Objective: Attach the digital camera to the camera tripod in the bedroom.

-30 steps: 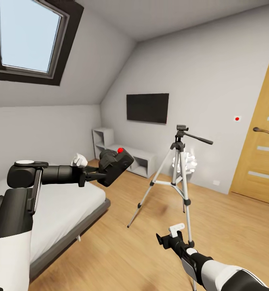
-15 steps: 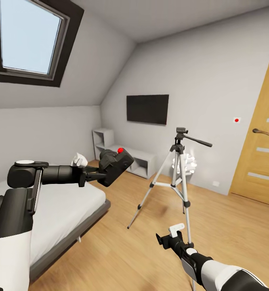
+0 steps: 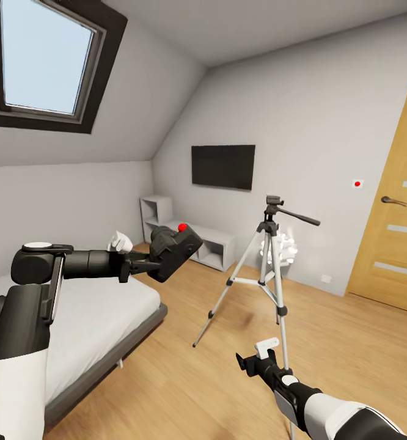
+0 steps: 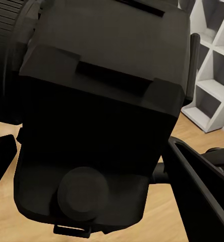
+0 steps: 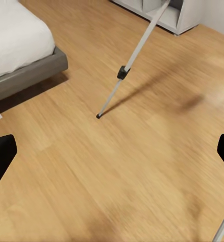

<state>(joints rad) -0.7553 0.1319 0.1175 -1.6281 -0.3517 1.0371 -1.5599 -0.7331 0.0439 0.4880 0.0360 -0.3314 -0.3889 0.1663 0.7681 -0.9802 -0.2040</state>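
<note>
Now | left end effector (image 3: 143,264) grips digital camera (image 3: 174,243) | camera tripod (image 3: 266,269) ahead

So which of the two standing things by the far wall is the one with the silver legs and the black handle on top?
The camera tripod, standing tall on the wood floor; the small white object behind it is much shorter.

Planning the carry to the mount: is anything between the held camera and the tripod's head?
Nothing visible. The left gripper holds the digital camera over the bed's edge; between it and the camera tripod head lies open air above bare wood floor.
</note>
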